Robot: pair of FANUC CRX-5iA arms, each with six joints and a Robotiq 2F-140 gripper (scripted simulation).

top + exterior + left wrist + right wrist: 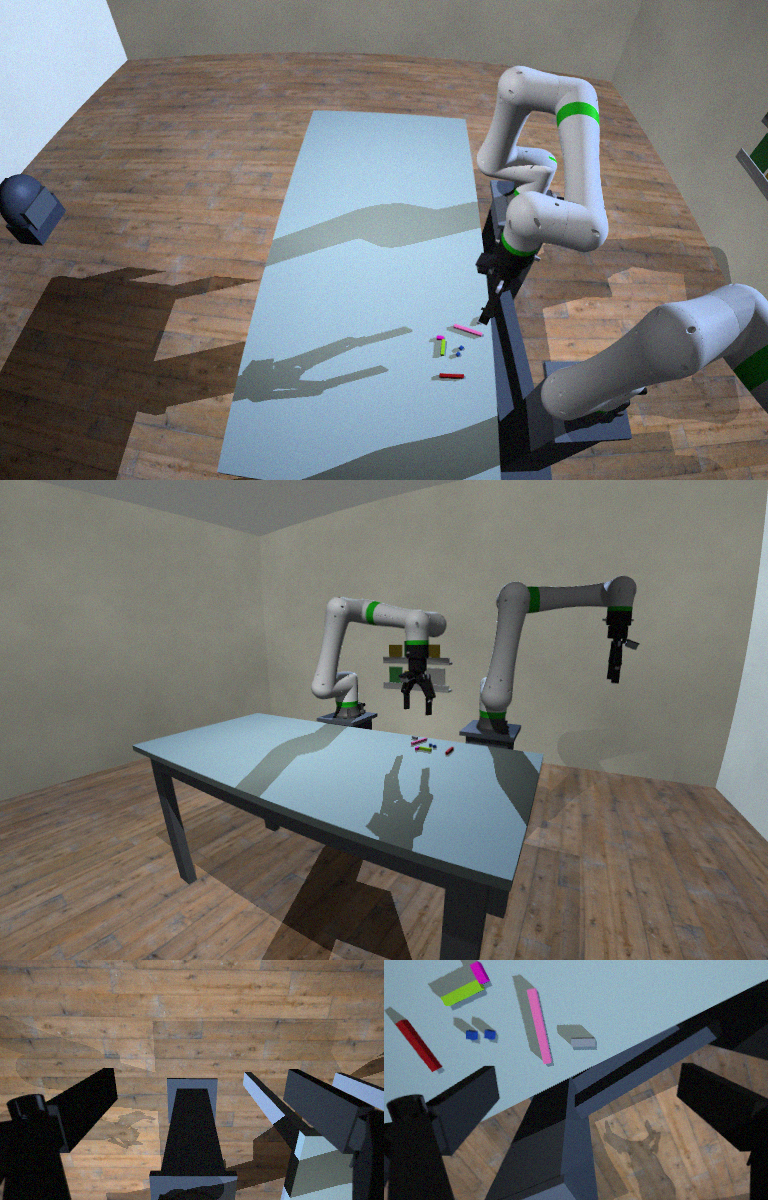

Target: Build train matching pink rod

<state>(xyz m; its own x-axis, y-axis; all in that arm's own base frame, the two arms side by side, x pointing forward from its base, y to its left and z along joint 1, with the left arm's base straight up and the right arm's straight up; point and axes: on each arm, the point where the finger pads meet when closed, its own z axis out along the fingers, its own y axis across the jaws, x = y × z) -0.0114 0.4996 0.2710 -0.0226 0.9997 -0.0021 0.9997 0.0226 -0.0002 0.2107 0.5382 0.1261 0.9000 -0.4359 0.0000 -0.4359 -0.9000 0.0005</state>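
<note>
The pink rod (540, 1026) (468, 330) lies flat. The short grey rod (583, 1043) (414, 738) lies beside it near the table edge, apart from the others. The lime rod (462, 993) (442, 347) has the magenta rod (480, 972) (440, 337) close at one end, at an angle to it; whether they touch is unclear. Two blue rods (472, 1035) (490, 1034) lie apart between lime and pink. The red rod (419, 1045) (451, 375) lies alone. My right gripper (588, 1081) (417, 710) is open and empty, above the table's edge. My left gripper (200, 1084) (613, 680) is open, high and away.
The pale blue table (351, 294) (317, 774) carries arm shadows. The dark arm stands (512, 350) run along its edge beside the rods. A wall shelf (417, 661) is behind the right arm.
</note>
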